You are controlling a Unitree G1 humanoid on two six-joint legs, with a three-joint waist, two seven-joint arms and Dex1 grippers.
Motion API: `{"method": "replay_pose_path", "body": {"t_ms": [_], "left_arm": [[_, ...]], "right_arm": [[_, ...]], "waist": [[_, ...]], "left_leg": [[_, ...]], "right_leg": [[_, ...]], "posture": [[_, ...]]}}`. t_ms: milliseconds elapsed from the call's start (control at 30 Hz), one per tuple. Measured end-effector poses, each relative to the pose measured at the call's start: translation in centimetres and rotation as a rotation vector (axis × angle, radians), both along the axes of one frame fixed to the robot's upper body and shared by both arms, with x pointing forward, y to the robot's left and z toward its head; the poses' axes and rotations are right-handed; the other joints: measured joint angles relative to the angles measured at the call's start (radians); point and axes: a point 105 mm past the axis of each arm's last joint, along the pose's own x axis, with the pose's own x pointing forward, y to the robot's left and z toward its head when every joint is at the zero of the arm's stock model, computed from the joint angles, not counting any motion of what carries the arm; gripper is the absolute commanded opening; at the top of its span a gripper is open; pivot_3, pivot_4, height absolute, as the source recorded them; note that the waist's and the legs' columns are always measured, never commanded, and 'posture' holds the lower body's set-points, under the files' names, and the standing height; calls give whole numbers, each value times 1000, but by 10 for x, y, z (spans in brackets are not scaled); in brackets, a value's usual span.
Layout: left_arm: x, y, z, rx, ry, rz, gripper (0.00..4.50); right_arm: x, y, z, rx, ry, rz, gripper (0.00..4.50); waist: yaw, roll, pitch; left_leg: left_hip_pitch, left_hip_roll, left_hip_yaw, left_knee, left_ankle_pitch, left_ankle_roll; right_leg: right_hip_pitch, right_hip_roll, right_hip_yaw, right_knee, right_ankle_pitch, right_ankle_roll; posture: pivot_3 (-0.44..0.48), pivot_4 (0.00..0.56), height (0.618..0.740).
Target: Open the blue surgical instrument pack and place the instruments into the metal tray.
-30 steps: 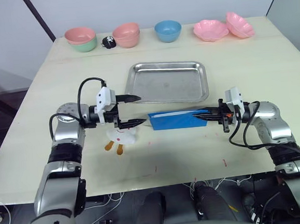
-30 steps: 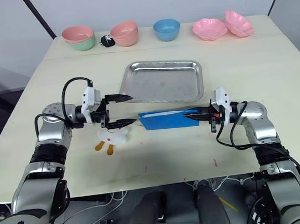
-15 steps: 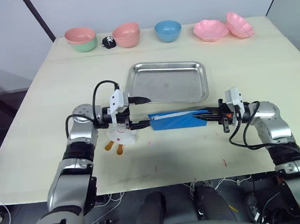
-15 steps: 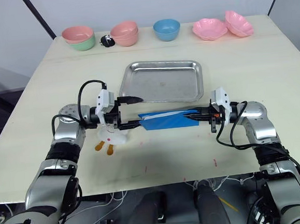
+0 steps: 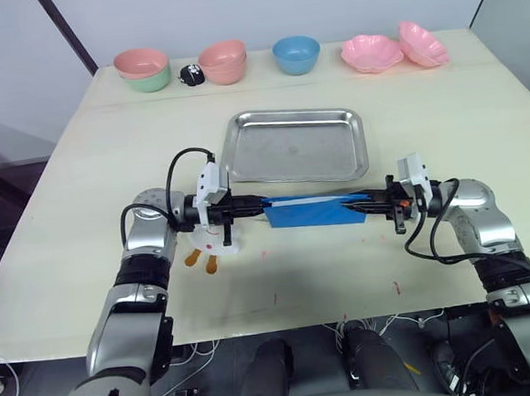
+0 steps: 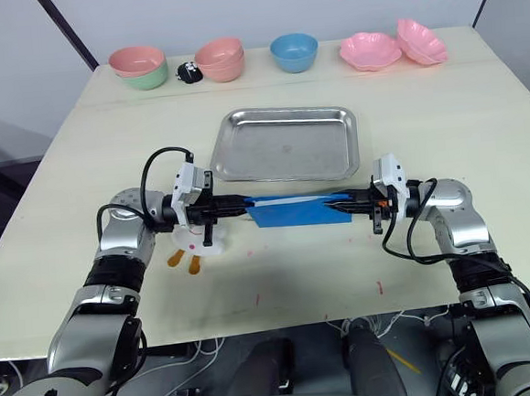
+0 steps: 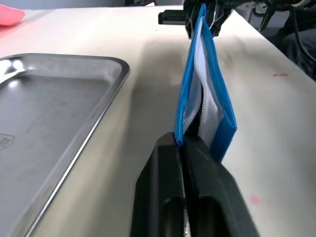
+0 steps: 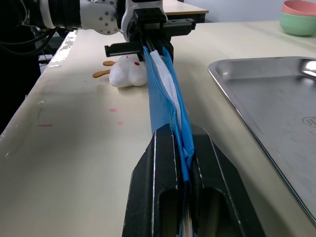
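Nearest, the blue surgical instrument pack [image 5: 310,211] hangs stretched above the surface [image 5: 105,146], just in front of the metal tray [image 5: 298,145]. The left gripper [image 5: 258,201] has its fingers clenched on the pack's left end, and the right gripper [image 5: 350,207] pinches its right end. A white toy [image 5: 215,243] lies beneath the left gripper. Coloured bowls [image 5: 296,54] line the far edge.

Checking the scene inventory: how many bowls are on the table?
7, along the far edge: a pink bowl nested in a green one, two stacked pink bowls, a blue bowl, two scalloped pink bowls. More could be nested unseen.
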Motion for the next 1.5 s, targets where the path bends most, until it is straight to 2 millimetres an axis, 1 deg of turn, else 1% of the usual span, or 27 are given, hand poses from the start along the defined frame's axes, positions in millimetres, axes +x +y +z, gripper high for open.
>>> {"method": "replay_pose_path", "body": {"t_ms": [33,133,167,200,267,300,333,367,400,533,567,733,800,833,900,933,967,1000,1033,1067,1100,1133,1300,1500], "left_arm": [[-1,0,0,0,4,-2,26],[-4,-2,-1,-9,26,-10,0],[-5,-2,-1,-11,29,-11,0],[-5,-2,-1,-14,34,-11,0],[-5,-3,1,-15,32,-16,0],[-5,-3,1,-17,35,-15,0],[-5,-3,1,-18,39,-14,0],[-5,-3,1,-18,39,-14,0],[-5,-3,1,-18,39,-14,0],[-5,-4,1,-18,39,-15,0],[-5,-4,1,-17,39,-14,0],[-5,-4,1,-17,33,-13,0],[-5,-6,1,-18,30,-15,0],[-5,-6,0,-18,29,-16,0],[-5,-7,0,-13,26,-17,0],[-5,-7,0,-13,26,-17,0],[-4,-7,0,-13,26,-16,0],[-4,-7,0,-13,25,-15,0],[-3,-7,1,-13,25,-13,0],[-2,-7,1,-13,24,-13,0],[-1,-8,2,-13,22,-12,0],[-1,-9,2,-13,20,-12,0],[2,-10,2,-6,11,-10,0],[8,-11,1,-8,14,9,0]], "right_arm": [[-1,0,0,-2,5,2,0],[-5,-2,1,-12,40,9,1052],[-5,-2,1,-12,44,10,1430],[-6,-2,2,-10,54,12,1946],[-8,-2,4,-9,67,19,2740],[-9,-2,7,-4,72,24,3316],[-10,-1,9,0,72,27,3759],[-10,-1,11,6,68,25,4338],[-10,0,12,9,64,24,4431],[-11,-7,27,64,74,-21,4431],[-14,-12,35,84,84,-39,4431],[-20,-15,43,149,137,-55,4431],[-27,-13,48,191,162,-26,3894],[-29,-13,48,199,170,-16,3782],[-34,-13,43,201,200,-7,2859],[-35,-13,41,199,205,-7,2721],[-38,-14,33,178,230,-5,1928],[-39,-14,32,174,234,-5,1689],[-41,-13,21,138,247,-6,923],[-42,-13,19,130,251,-6,666],[-43,-12,11,101,257,-9,131],[-43,-12,9,92,260,-12,43],[-43,-20,-20,-6,275,-55,43],[-52,-23,-42,-102,274,-44,43]], "waist": [[0,0,0],[0,0,0],[0,0,0],[0,0,0],[0,0,0],[0,0,0],[0,0,0],[0,0,0],[0,0,0],[3,0,0],[4,0,0],[3,0,0],[3,0,0],[3,-1,0],[5,-1,0],[6,-1,0],[6,-1,0],[5,-1,0],[5,-1,0],[5,-1,0],[4,-1,0],[4,-1,0],[5,-1,0],[6,-1,0]], "left_leg": [[0,0,0,0,0,0],[0,0,-1,0,0,0],[0,0,-1,0,0,0],[0,0,-1,0,0,0],[0,0,-1,0,0,0],[0,0,-1,0,0,0],[0,0,-1,0,0,0],[0,0,-1,0,0,0],[0,0,-1,0,0,0],[0,0,-1,0,0,0],[0,1,-2,0,0,0],[0,0,-2,0,0,0],[0,0,-2,0,0,0],[0,0,-2,0,0,0],[0,0,-1,0,0,0],[0,0,-1,0,0,0],[0,0,-1,0,0,0],[0,0,-1,0,0,0],[0,0,0,0,0,0],[0,0,0,0,0,0],[0,-1,0,0,0,0],[0,-1,0,0,0,0],[0,-1,1,0,0,0],[0,-1,1,1,0,0]], "right_leg": [[0,0,0,0,0,0],[0,0,0,0,0,0],[0,0,0,0,0,0],[0,0,0,0,0,0],[0,0,0,0,0,0],[0,0,0,0,0,0],[0,0,0,0,0,0],[0,0,0,0,0,0],[0,0,0,0,0,0],[0,0,0,0,0,0],[0,-1,0,0,0,0],[0,-1,0,0,0,0],[0,-1,0,0,0,0],[0,-1,0,0,0,0],[0,-1,0,0,0,0],[0,-1,0,0,0,0],[0,-1,0,0,0,0],[0,-1,0,0,0,0],[0,-1,0,0,0,0],[0,-1,0,0,0,0],[0,-1,0,0,0,0],[0,-1,0,0,0,0],[0,-1,0,0,0,0],[0,-1,-1,0,0,0]], "posture": [[0,150,740],[0,150,740],[0,150,740],[0,150,740],[0,150,740],[0,150,740],[0,150,740],[0,150,740],[0,150,740],[0,150,740],[0,150,740],[0,150,740],[0,150,740],[0,150,740],[0,150,740],[0,150,740],[0,150,740],[0,150,740],[0,150,740],[0,150,740],[0,150,740],[0,150,740],[0,150,740],[0,150,740]]}}
